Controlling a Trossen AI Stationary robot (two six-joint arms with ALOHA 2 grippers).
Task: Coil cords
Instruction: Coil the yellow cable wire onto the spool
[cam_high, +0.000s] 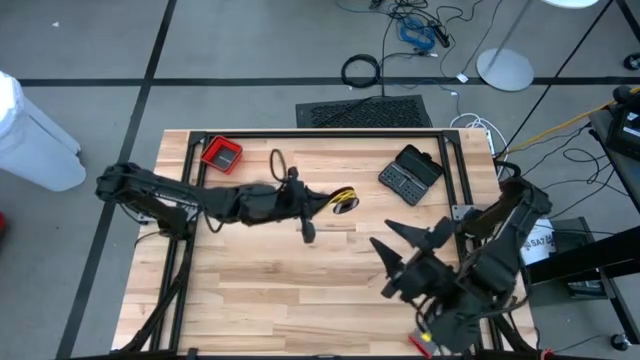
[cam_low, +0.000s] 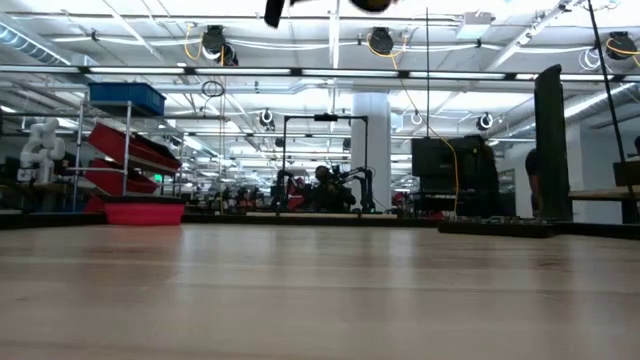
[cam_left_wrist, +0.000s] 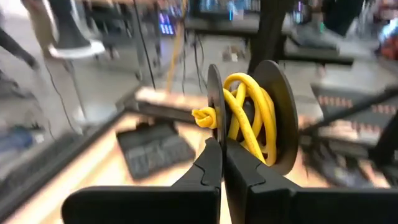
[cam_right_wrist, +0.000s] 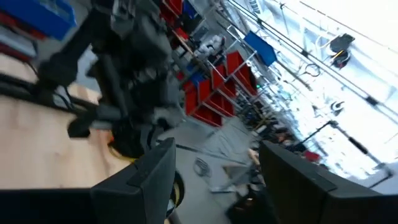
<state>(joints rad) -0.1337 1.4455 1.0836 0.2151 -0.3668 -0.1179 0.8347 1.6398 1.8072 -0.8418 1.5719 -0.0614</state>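
Two pincers are mine. Nearest, at the table's (cam_high: 260, 300) near right corner, my right gripper (cam_high: 400, 262) hangs released, its two dark fingers (cam_right_wrist: 140, 177) spread partway apart and grasping nothing. Around it the wood is bare along the near edge, save for a red and grey object close by, and across the whole near left quarter, so there is open room there.

Farther in, my left gripper (cam_high: 335, 203) reaches from the left edge to the table's middle. From above I see only a yellow and black bundle at its tip. My left wrist camera shows more: the fingers (cam_left_wrist: 208, 168) are clenched together, pressed flat against each other, and just past them the yellow cord (cam_left_wrist: 249, 115) sits wound in loops with a knot, between two dark round discs. Whether the fingertips actually pinch that cord, I cannot tell. The level camera shows bare boards, with dark and yellow shapes at its very top edge.

Beyond, a red tray (cam_high: 221, 155) lies near the far left corner, and a black case (cam_high: 410, 174) lies open toward the far right.
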